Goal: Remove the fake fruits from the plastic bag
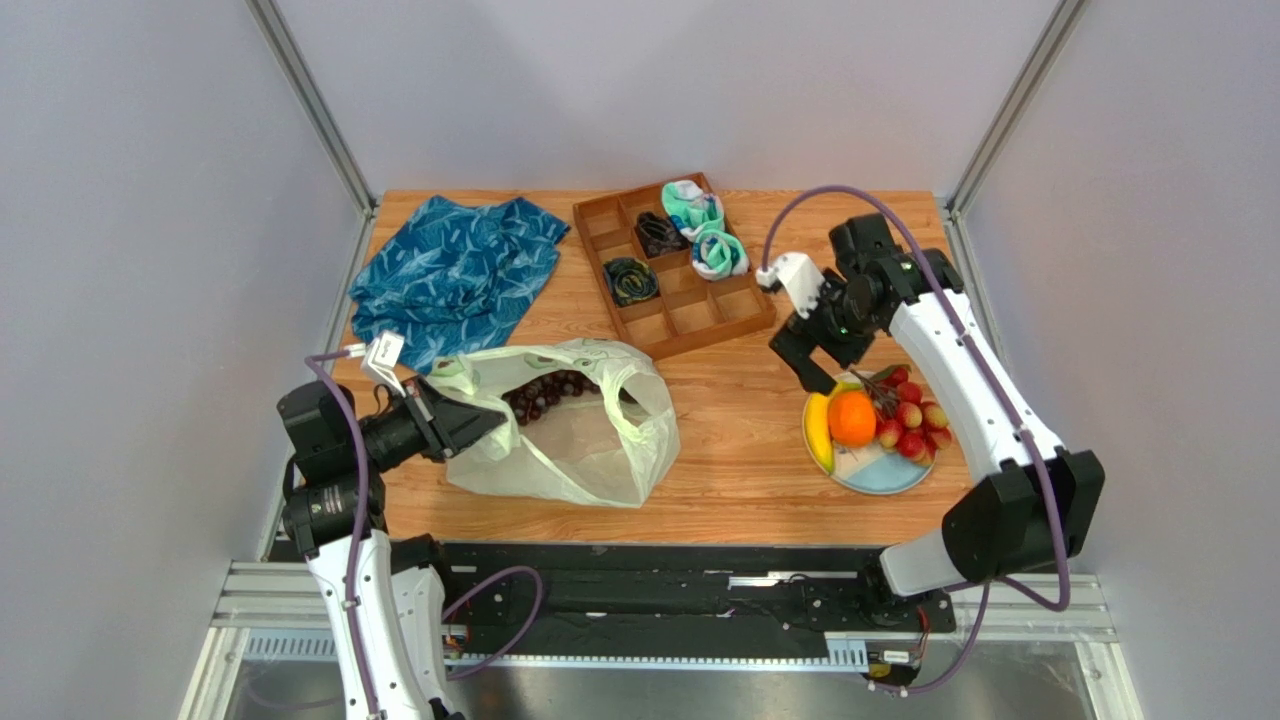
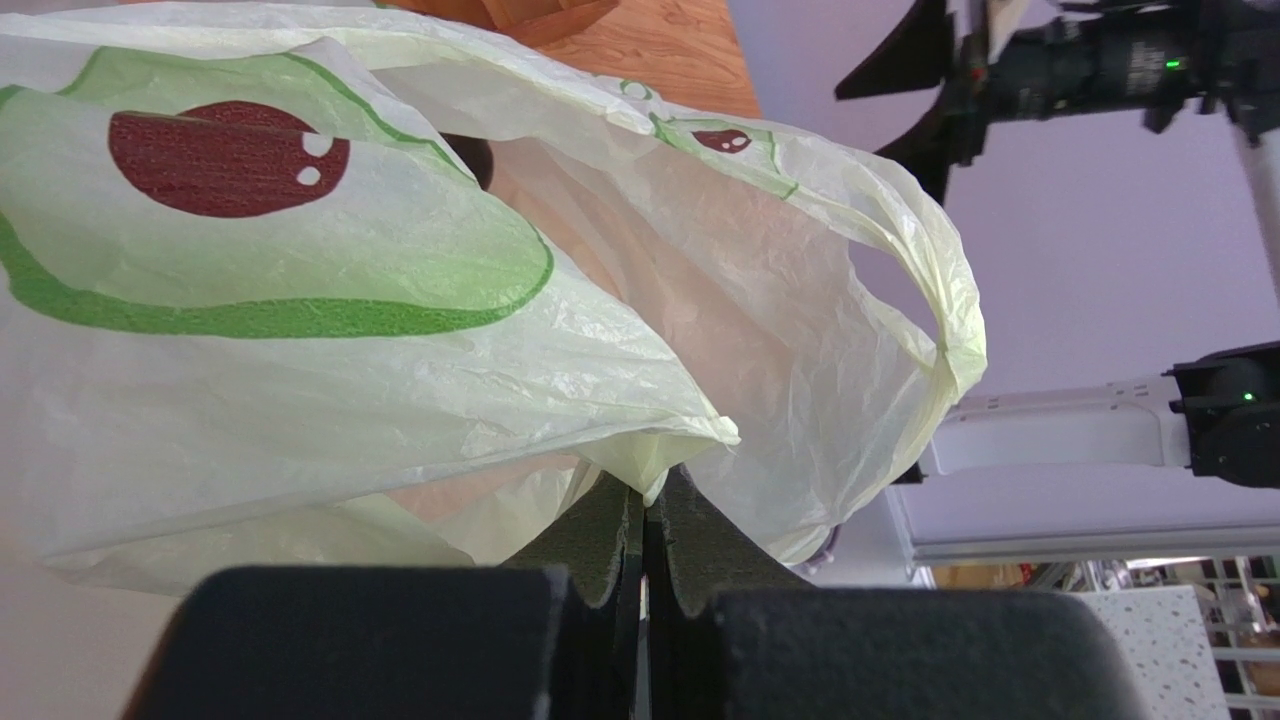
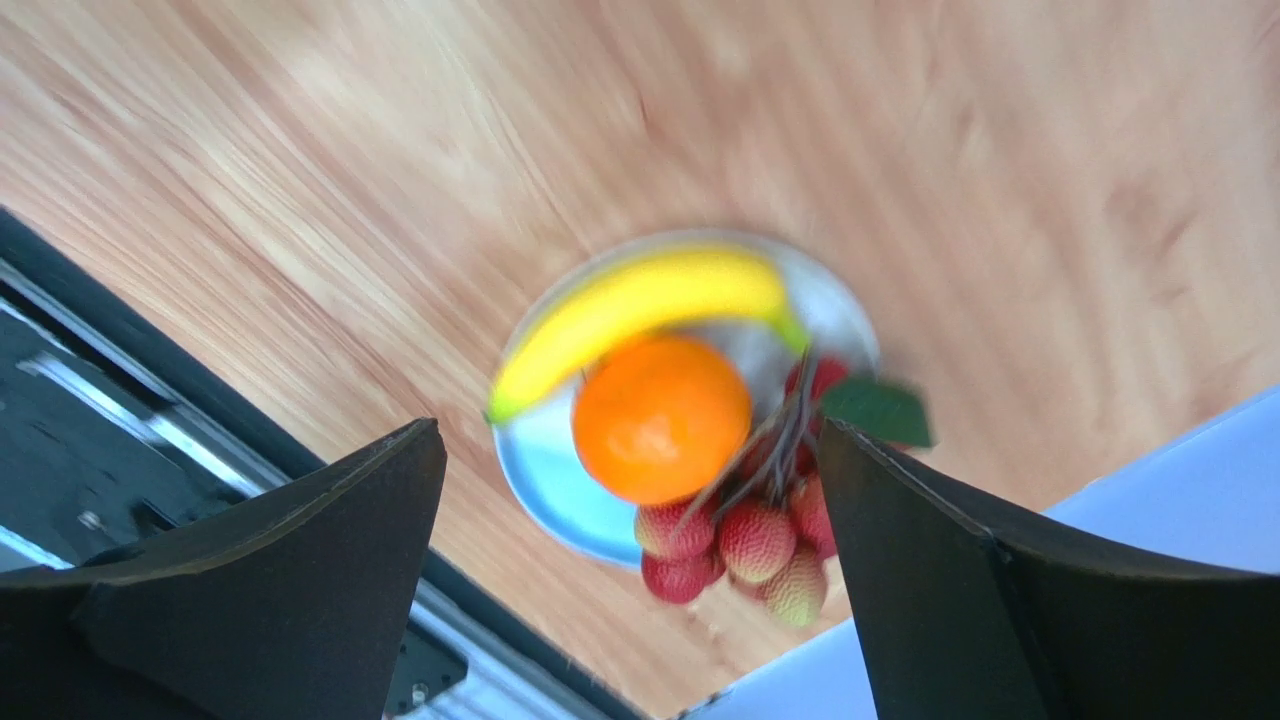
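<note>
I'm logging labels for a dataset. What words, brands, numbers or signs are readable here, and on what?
No readable text in any view.
On the plastic bag: only a picture print, a green outline around a dark red round mark; no letters.
On the white tag beside the bag: too small to read.

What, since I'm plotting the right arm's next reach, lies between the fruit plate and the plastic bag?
Nothing: in the top view only bare wooden table separates the plate from the plastic bag.
</note>
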`<state>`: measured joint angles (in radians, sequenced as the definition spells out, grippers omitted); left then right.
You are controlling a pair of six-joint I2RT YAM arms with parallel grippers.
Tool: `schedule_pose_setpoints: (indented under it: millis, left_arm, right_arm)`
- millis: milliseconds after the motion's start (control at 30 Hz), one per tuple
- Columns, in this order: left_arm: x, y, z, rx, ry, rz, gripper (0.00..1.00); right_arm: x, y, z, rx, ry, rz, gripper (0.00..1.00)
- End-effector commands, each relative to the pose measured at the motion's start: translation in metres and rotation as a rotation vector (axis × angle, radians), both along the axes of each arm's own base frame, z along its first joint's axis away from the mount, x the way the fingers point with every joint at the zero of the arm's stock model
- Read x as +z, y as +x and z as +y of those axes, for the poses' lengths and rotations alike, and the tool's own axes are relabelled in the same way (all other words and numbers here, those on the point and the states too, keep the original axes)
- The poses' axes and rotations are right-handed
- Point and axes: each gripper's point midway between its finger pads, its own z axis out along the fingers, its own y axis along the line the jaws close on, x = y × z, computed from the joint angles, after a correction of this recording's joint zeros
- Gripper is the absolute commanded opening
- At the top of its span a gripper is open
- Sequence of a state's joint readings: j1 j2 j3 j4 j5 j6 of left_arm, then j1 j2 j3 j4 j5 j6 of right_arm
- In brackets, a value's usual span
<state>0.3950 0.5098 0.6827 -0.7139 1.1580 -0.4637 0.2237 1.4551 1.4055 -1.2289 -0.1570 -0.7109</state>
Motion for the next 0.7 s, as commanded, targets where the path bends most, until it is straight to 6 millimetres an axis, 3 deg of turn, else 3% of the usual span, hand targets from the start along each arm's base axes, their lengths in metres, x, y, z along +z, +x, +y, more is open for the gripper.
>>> schedule_pose_setpoints:
  millis: [0, 67, 133, 167, 200, 300, 333, 367, 400, 467, 500, 533, 633, 667]
  left_arm:
    - [0.005, -0.002, -0.001, -0.011, -0.016, -0.01, 0.0]
    - [0.005, -0.003, -0.002, -0.012, -0.022, -0.001, 0.0]
    - [0.005, -0.004, -0.003, -0.014, -0.022, 0.001, 0.0]
    - [0.005, -0.005, -0.003, -0.018, -0.021, 0.004, 0.0]
    - [0.006, -0.006, -0.003, -0.015, -0.016, -0.002, 0.0]
    - [0.005, -0.006, -0.003, -0.011, -0.008, -0.005, 0.0]
    - [0.004, -0.006, -0.003, -0.008, -0.008, -0.003, 0.0]
    - [0.004, -0.006, -0.003, -0.005, -0.007, -0.003, 0.0]
    - [0.005, -0.007, -0.003, -0.003, -0.003, -0.009, 0.0]
    - [0.006, -0.009, -0.003, -0.006, 0.004, -0.017, 0.0]
    - [0.006, -0.009, -0.003, -0.001, 0.008, -0.018, 0.0]
    - [0.008, -0.011, -0.004, 0.0, 0.009, -0.013, 0.0]
    - [0.011, -0.015, -0.006, -0.018, 0.0, -0.003, 0.0]
    - [0.012, -0.016, -0.006, -0.021, 0.004, -0.008, 0.0]
  right_arm:
    - [0.073, -0.026, 0.074, 0.069, 0.187, -0.093, 1.0]
    - [0.087, -0.036, 0.109, 0.167, 0.251, -0.111, 1.0]
    - [0.116, -0.045, 0.146, 0.272, 0.368, -0.138, 0.99]
    - [0.127, -0.059, 0.169, 0.357, 0.407, -0.145, 0.96]
    - [0.144, -0.063, 0.19, 0.422, 0.457, -0.162, 0.86]
    - [0.168, -0.096, 0.242, 0.622, 0.525, -0.155, 0.69]
    - [0.176, -0.097, 0.262, 0.681, 0.542, -0.174, 0.68]
    - [0.176, -0.113, 0.279, 0.752, 0.553, -0.166, 0.67]
    - [0.172, -0.117, 0.289, 0.785, 0.551, -0.162, 0.64]
    - [0.142, -0.123, 0.309, 0.848, 0.512, -0.124, 0.61]
    - [0.129, -0.121, 0.312, 0.845, 0.492, -0.111, 0.51]
    - [0.097, -0.116, 0.315, 0.842, 0.452, -0.073, 0.47]
    - [0.05, -0.103, 0.314, 0.856, 0.353, -0.067, 0.42]
    - [0.024, -0.094, 0.31, 0.849, 0.275, -0.061, 0.4]
